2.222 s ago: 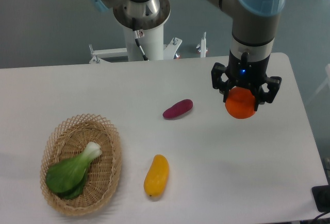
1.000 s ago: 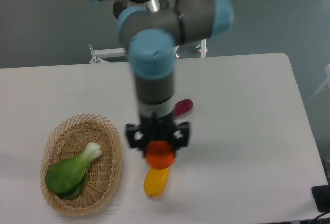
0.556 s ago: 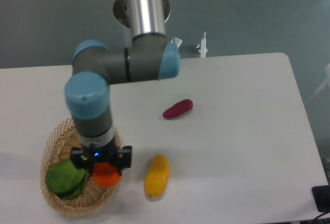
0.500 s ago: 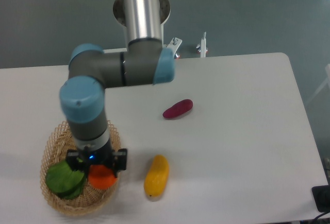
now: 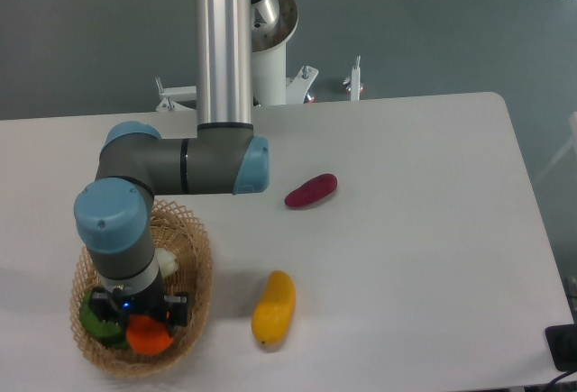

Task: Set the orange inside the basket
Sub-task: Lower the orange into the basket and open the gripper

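Orange (image 5: 149,335) is sitting low inside the basket (image 5: 199,275), toward its near end, with the gripper (image 5: 140,313) clasping it from above between black fingers; the fruit is showing just under the gripper body, and whether it is resting on the weave I cannot tell; green leaves (image 5: 93,320) are lying against its left side, with a pale stalk end (image 5: 167,261) peeking out beside the arm; the arm's wrist is covering most of the basket's middle, leaving only the left rim, the right side and the near edge showing; the basket is sitting close to the table's (image 5: 424,257) left and front edges; to its right, a yellow fruit (image 5: 273,308) is lying near but apart from the rim; farther back, a purple sweet potato (image 5: 311,190) is lying well apart; beyond these, bare white surface is stretching to the right edge.
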### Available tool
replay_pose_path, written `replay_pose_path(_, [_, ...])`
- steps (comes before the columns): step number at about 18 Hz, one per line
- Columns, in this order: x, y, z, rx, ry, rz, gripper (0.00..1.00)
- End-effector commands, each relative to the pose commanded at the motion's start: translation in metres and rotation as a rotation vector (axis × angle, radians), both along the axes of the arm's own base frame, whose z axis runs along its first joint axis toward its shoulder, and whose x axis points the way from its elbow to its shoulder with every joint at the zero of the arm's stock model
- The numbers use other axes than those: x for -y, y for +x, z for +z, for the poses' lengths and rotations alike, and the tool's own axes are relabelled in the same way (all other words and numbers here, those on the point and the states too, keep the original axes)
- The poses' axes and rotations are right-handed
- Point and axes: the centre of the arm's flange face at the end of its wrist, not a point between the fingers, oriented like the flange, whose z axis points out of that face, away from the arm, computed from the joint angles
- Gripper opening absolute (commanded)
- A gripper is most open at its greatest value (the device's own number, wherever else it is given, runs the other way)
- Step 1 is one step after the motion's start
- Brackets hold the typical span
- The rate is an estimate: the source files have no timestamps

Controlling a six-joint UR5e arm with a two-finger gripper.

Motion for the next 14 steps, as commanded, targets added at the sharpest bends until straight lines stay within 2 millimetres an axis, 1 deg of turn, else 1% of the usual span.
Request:
replay_pose_path(1, [-0.001,0.0,0.0,-0.001,0.001,0.0,0.64])
replay_pose_path(2, [-0.001,0.0,0.0,-0.001,0.001,0.0,0.68])
replay_pose_path(3, [-0.001,0.0,0.0,-0.002,0.001,-0.001,0.82])
replay_pose_path(4, [-0.001,-0.001,0.0,-0.01,-0.001,-0.006,0.98])
replay_pose_path(5, [-0.001,-0.001,0.004,-0.011,0.005,-0.003,1.0])
replay_pose_path(10, [-0.002,-0.003,0.023,-0.028,0.032,-0.011,1.0])
replay_pose_path(13, [-0.002,-0.006,0.046,-0.047,0.062,-0.022,1.0])
replay_pose_path(14, [0.0,-0.01,0.054,-0.054,0.073,-0.024,1.0])
